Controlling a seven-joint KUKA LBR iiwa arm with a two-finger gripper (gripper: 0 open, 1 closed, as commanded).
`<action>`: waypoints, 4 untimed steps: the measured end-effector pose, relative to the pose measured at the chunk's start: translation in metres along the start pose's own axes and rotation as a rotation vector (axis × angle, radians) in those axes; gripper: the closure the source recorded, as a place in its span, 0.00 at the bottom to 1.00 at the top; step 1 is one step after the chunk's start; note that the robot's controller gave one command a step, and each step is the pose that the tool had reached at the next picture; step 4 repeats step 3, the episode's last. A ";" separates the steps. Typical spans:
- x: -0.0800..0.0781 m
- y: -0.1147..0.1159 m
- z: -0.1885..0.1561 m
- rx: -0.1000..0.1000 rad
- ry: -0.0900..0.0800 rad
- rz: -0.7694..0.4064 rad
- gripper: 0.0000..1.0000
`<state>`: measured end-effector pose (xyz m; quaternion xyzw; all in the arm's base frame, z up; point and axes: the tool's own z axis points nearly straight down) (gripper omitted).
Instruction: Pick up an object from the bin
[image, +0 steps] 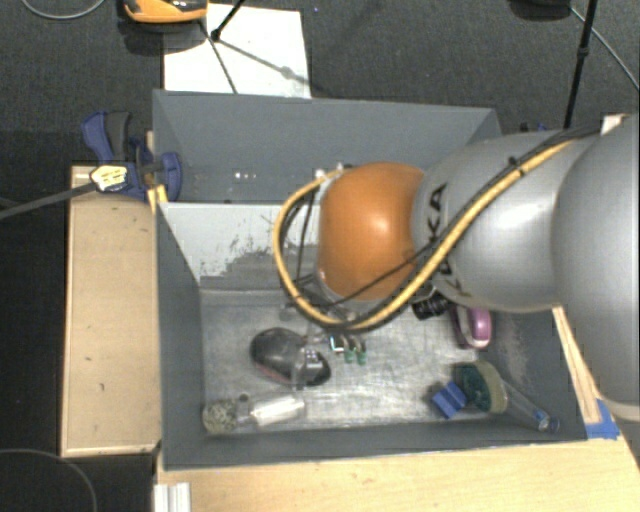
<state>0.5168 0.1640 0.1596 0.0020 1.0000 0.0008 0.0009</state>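
You cannot tell how far the gripper (343, 346) is open or whether it holds anything, but the dark rounded mouse-like thing (282, 352) just beside it on the bin (400, 372) floor looks stiff, light and slippery, so grip across its narrow flanks.

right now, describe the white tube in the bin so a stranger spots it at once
In the grey metal bin, go to the floor's lower left corner. Along the lower wall lies a white tube with a mottled grey knob at its left end. Unlike the dark rounded object behind it, it is pale and straight.
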 end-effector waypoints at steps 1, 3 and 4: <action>0.007 0.001 0.076 -0.003 -0.012 0.124 0.00; 0.006 -0.001 -0.061 -0.002 -0.007 0.093 1.00; 0.006 -0.001 -0.061 -0.002 -0.007 0.093 1.00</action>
